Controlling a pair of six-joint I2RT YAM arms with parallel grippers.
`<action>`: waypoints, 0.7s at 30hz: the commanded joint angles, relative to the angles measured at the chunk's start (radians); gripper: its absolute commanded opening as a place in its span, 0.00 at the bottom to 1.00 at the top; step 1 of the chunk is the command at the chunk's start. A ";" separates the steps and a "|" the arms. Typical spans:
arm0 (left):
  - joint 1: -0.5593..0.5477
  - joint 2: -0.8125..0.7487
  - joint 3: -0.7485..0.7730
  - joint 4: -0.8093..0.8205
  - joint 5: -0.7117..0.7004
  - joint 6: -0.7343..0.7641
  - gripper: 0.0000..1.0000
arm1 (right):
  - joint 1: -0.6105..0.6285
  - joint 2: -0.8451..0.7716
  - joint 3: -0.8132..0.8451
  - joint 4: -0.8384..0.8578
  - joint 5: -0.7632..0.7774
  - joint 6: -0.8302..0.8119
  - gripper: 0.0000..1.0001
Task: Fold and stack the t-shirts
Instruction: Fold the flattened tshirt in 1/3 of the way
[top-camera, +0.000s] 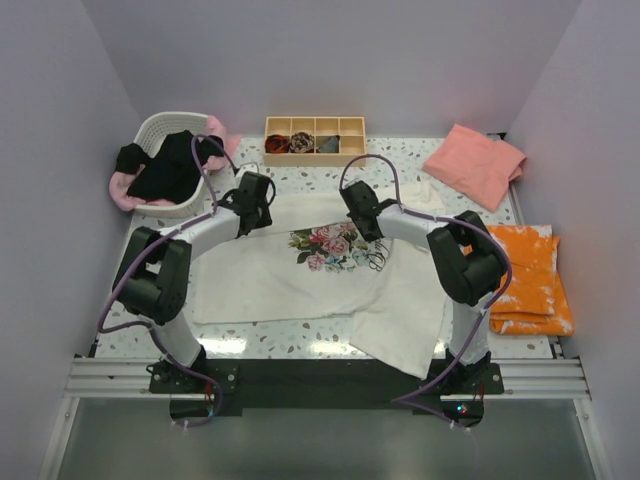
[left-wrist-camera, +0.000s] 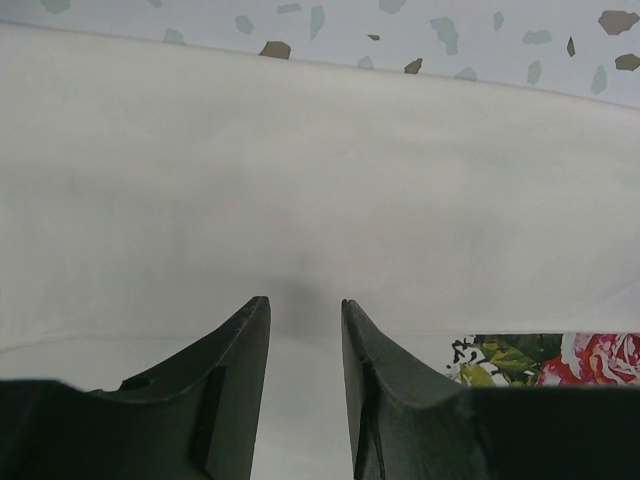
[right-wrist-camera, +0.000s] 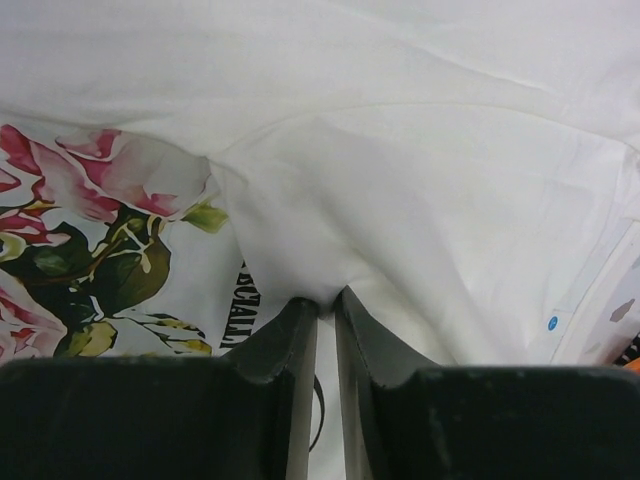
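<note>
Big cream-white rose-print cotton tee (top-camera: 250, 285) lies mid-table, at 6 o'clock from both grippers. Right gripper (right-wrist-camera: 325, 300) pinches a fold at the print's 3 o'clock. Left gripper (left-wrist-camera: 305, 310) has its jaws apart, at 9.

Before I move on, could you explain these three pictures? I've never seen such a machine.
These are two robot arms, the left arm and the right arm, bolted at the near edge of a speckled table. One picture looks down from above; the other two come from a camera on each wrist, so the dark prongs there are fingers. A large cream-white t-shirt with a rose print lies spread on the table. The right gripper pinches a fold of it; the left gripper hovers just above it, fingers slightly apart. Around lie a white basket of black and pink clothes, a wooden compartment tray, a salmon-pink cloth and an orange cloth.
</note>
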 joint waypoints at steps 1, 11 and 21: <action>0.002 0.006 0.012 0.024 -0.020 0.001 0.40 | 0.003 -0.039 0.019 0.025 0.030 0.001 0.14; 0.002 0.032 0.032 0.013 0.007 0.005 0.40 | 0.007 -0.140 0.069 -0.133 -0.066 0.022 0.15; 0.002 0.062 0.047 0.003 0.035 0.013 0.40 | 0.009 -0.129 0.125 -0.320 -0.232 0.082 0.23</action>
